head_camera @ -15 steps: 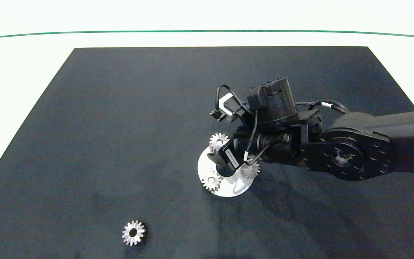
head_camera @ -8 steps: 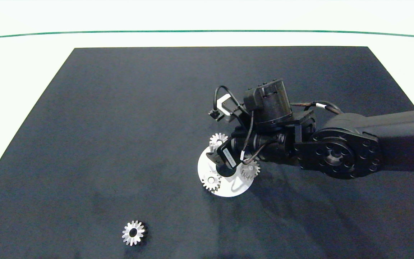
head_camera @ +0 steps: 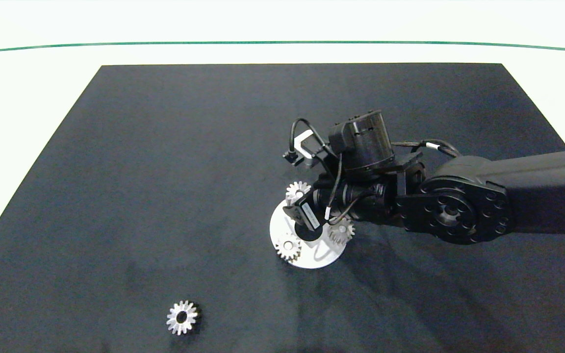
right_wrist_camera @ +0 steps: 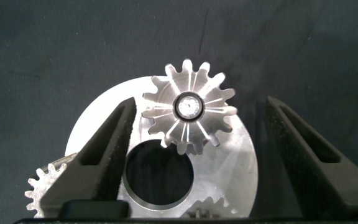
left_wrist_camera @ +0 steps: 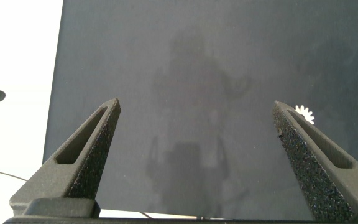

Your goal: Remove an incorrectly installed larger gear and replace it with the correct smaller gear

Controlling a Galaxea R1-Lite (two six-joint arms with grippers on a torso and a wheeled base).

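Two claws: the right claw (right_wrist_camera: 202, 102) hangs over the white disc (right_wrist_camera: 98, 130), its fingers spread wide, gripping nothing; the left claw (left_wrist_camera: 196, 106) is also wide open and empty, over bare black mat (left_wrist_camera: 197, 56) and out of the head view.
Change: the right arm's wrist and big round joint have slid a little toward the picture's left over the last second; the right claw (head_camera: 304, 218) has barely shifted above the disc, and no gear has moved.
Larger gear: the larger gear (right_wrist_camera: 190, 107) sits on a pin of the disc, between the right claw's fingers but touching neither; its axis stands upright and its teeth fan outward.
Disc: white disc (head_camera: 312, 259) with a round central hole (right_wrist_camera: 157, 174); three gears stand on it around the hole, and two of them only peep in at the edge of the right wrist view.
Smaller gear: the smaller gear (head_camera: 182, 317) lies flat on the mat, bore upward, well apart from the disc toward the near left; it also shows small in the left wrist view (left_wrist_camera: 304, 114).
Obstruction: the right wrist and its cables cover the disc's middle from above.
Surroundings: the mat covers most of the pale counter (head_camera: 17, 98).
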